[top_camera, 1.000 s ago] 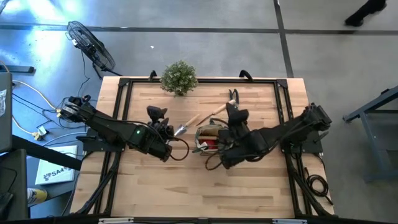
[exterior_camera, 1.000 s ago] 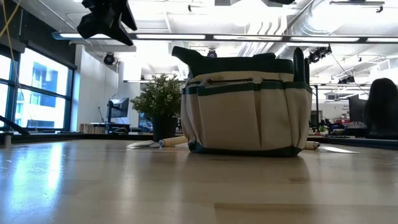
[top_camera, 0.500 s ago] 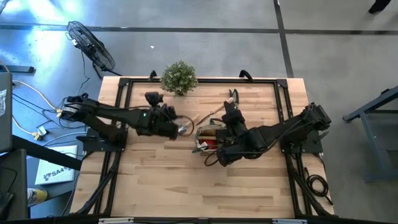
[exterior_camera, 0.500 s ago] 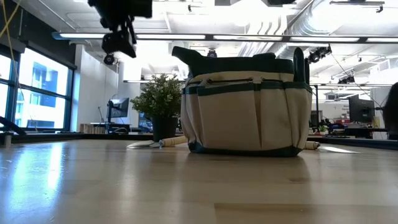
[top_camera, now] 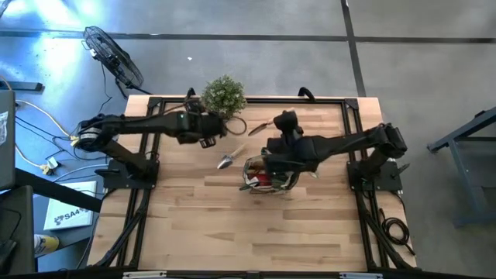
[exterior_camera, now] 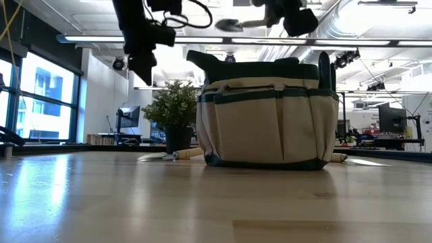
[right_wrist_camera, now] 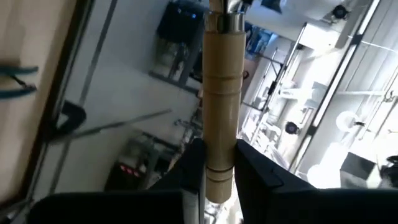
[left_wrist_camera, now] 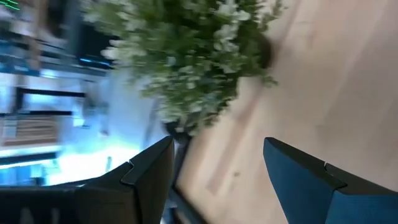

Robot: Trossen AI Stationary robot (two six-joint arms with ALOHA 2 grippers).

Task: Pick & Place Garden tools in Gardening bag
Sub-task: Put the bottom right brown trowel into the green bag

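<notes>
Now the right gripper [top_camera: 273, 147] is high above the table with a wooden-handled trowel [exterior_camera: 237, 24] clamped between its fingers; a second ago it was a little higher, and in the low view the tool now hangs level in the air, blade pointing away from the gripper, above the bag's [exterior_camera: 268, 115] open mouth. The right wrist view shows the wooden handle [right_wrist_camera: 221, 93] pinched tight between the two dark fingers [right_wrist_camera: 252, 171], so the grasp looks secure. That suggests this tool is picked and only the drop into the bag remains.

Meanwhile the left arm has swung away from the middle of the table toward the far edge, and its gripper [top_camera: 208, 133] hovers next to the potted plant [top_camera: 223, 96], jaws spread wide and empty (its wrist view shows the plant [left_wrist_camera: 186, 56] beyond its fingers [left_wrist_camera: 146, 171], not a tool).

Another wooden-handled trowel [top_camera: 232, 155] lies flat on the table between the left gripper and the bag, well clear of either jaw. The bag already holds something red [top_camera: 262, 177].
</notes>
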